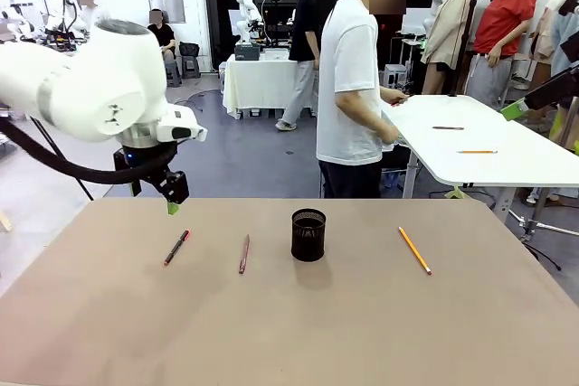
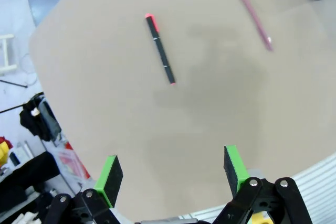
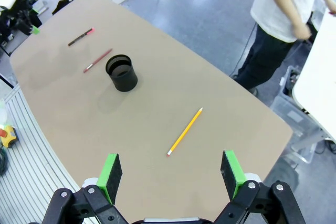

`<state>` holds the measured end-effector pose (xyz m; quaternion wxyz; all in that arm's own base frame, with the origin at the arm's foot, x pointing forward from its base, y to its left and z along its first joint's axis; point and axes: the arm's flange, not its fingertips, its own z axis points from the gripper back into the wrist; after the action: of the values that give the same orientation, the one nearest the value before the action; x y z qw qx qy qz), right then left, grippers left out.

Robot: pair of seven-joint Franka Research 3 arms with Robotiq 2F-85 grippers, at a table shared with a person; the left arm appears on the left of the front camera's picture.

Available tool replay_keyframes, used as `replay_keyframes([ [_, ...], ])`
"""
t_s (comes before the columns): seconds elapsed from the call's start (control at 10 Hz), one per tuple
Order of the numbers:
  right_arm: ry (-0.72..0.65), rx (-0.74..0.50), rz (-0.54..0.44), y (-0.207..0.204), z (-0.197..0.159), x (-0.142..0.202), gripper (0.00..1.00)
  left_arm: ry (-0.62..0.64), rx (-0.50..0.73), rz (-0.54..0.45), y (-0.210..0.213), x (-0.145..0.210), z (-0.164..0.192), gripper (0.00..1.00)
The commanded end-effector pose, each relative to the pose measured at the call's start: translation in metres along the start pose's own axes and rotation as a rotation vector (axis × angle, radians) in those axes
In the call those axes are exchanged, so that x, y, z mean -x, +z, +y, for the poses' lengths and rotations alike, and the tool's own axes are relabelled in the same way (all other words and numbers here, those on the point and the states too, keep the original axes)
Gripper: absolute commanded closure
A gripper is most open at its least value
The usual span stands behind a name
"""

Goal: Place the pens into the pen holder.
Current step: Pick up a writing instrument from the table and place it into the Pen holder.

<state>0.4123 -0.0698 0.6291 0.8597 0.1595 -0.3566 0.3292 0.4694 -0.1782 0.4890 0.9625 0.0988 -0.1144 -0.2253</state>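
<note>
**Three pens lie loose on the table as both grippers hang empty**

The left gripper (image 2: 171,166) hovers over the robot's left part of the brown table (image 1: 362,332). Its green-padded fingers (image 2: 109,174) are spread wide and grasp nothing. In its wrist view, the red-and-black pen (image 2: 160,49) lies flat on the tabletop ahead of the fingers, with its pink end pointing away from them. The slim dark-red pen (image 2: 252,16) lies beyond it.

The right gripper (image 3: 170,169) hangs high above the table's other side, its jaws likewise parted and empty. Below it, the yellow-orange pencil (image 3: 185,131) lies flat on the bare surface.

Seen from the front, the black mesh pen holder (image 1: 308,235) stands upright near the middle of the table, and all three pens lie outside it. The dark-red pen lies near the holder on the robot's left without touching it. The red-and-black pen sits farther left, under the left arm. The pencil lies on the right, well apart from the holder.

Beyond the far edge, a person in a white T-shirt (image 1: 348,88) stands side-on, facing a white table (image 1: 525,164). A dark pen (image 1: 448,127) and an orange pencil (image 1: 477,151) lie on that table.
</note>
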Motion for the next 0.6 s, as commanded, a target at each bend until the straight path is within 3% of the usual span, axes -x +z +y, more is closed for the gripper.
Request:
replay_keyframes([
  [0.0, 0.002, -0.012, -0.012, 0.0, 0.0, -0.001, 0.0, -0.034, -0.024, 0.05, -0.015, -0.035, 0.005, 0.0],
  [0.1, 0.002, -0.012, -0.012, 0.0, 0.0, -0.001, 0.0, -0.05, -0.038, 0.036, -0.022, -0.041, 0.008, 0.0],
  [0.3, 0.002, -0.012, -0.012, 0.0, 0.0, -0.001, 0.0, -0.079, 0.09, 0.05, -0.081, -0.07, 0.031, 0.0],
  [0.5, 0.002, -0.012, -0.012, 0.0, 0.0, -0.001, 0.0, -0.053, 0.127, 0.051, -0.115, -0.073, 0.046, 0.0],
])
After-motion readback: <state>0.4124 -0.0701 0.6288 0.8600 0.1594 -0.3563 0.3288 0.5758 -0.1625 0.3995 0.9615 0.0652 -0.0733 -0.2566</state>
